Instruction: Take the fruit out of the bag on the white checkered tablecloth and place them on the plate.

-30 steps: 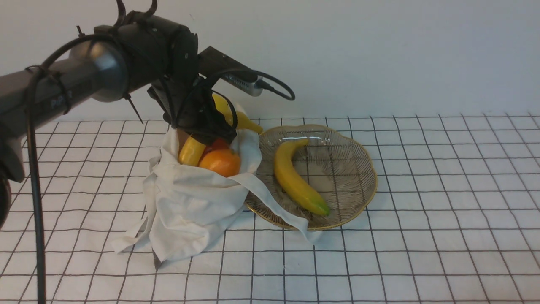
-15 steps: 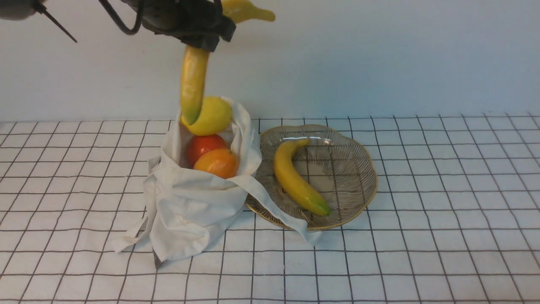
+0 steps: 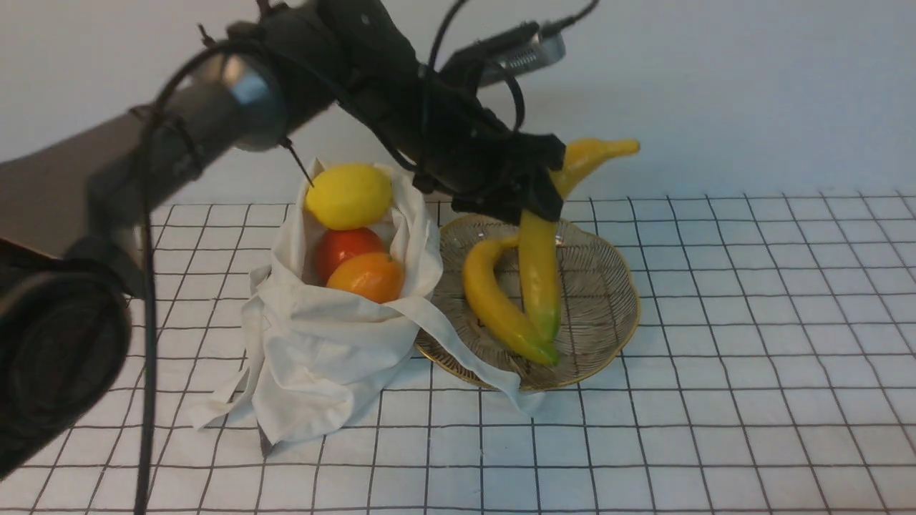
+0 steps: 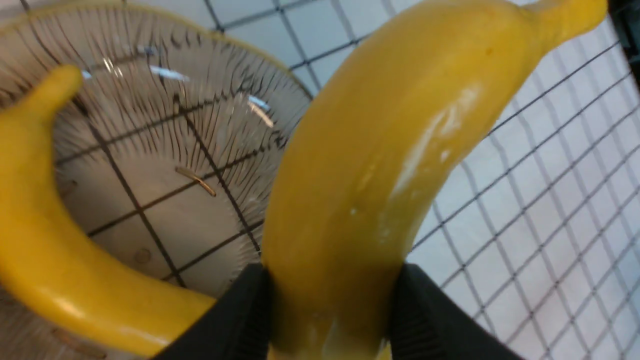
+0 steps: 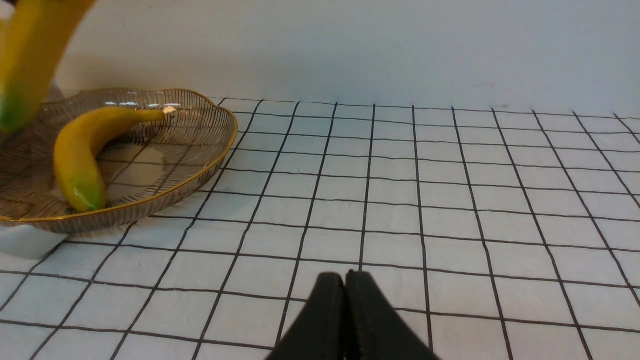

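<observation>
Held banana [image 3: 539,272]: nearly upright, green tip at 6 o'clock, above plate [image 3: 608,286].
Left gripper [image 3: 533,204]: clamped on its upper part; stem toward 2 o'clock.

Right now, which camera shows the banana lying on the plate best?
Right wrist view: the lying banana shows whole. In the front view, the held banana overlaps its tip; the left wrist view crops it.
</observation>
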`<state>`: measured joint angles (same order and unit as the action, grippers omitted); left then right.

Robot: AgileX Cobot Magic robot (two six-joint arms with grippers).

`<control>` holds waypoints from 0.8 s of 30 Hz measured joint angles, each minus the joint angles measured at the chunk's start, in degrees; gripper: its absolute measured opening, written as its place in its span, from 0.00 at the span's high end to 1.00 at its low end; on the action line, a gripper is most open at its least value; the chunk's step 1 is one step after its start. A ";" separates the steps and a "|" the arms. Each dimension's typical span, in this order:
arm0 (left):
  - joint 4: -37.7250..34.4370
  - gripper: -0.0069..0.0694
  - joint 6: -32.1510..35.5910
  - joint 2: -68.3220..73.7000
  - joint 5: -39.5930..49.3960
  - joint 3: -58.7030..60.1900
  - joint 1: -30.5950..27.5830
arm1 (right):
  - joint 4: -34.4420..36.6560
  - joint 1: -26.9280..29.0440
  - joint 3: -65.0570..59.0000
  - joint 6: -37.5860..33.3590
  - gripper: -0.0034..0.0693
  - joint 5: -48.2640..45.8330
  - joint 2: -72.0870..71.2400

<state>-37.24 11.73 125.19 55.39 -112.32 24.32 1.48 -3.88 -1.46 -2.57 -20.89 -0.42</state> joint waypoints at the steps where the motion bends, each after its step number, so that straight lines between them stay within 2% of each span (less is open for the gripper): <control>1: -0.08 0.48 0.00 1.23 -0.86 0.00 0.25 | 0.00 0.00 0.00 0.00 0.97 0.00 0.00; 2: -0.08 0.47 0.00 1.45 -1.03 0.00 0.33 | 0.00 0.00 0.00 0.00 0.97 0.00 0.00; 4: -0.28 0.33 0.00 4.02 -3.57 0.06 0.45 | 0.00 0.00 0.00 0.00 0.97 0.00 0.00; 8: -0.38 0.16 0.00 5.46 -4.71 0.06 0.32 | 0.00 0.00 0.00 0.00 0.97 0.00 0.00; 12: -0.42 0.15 0.00 5.52 -3.10 -1.25 -0.13 | 0.00 0.00 0.00 0.00 0.97 0.00 0.00; 15: -0.06 0.25 0.00 5.14 0.79 -4.02 -1.12 | 0.00 0.00 0.00 0.00 0.97 0.00 0.00; 16: 1.04 0.37 -0.25 4.37 4.38 -7.01 -2.04 | 0.00 0.00 0.00 0.00 0.97 0.00 0.00; 19: 4.91 0.65 -2.34 1.35 11.37 -13.55 -4.11 | 0.00 0.00 0.00 0.00 0.97 0.00 0.00; 20: 5.60 0.69 -2.64 0.79 12.22 -15.07 -4.37 | 0.00 0.00 0.00 0.00 0.97 0.00 0.00; 21: 8.63 0.82 -3.47 -1.52 14.06 -18.53 -5.24 | 0.00 0.00 0.00 0.00 0.97 0.00 0.00; 24: 14.02 0.90 -4.34 -6.31 15.06 -21.92 -6.11 | 0.00 0.00 0.00 0.00 0.97 0.00 0.00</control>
<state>-23.22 7.39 118.88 70.45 -134.23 18.21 1.48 -3.88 -1.46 -2.57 -20.89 -0.42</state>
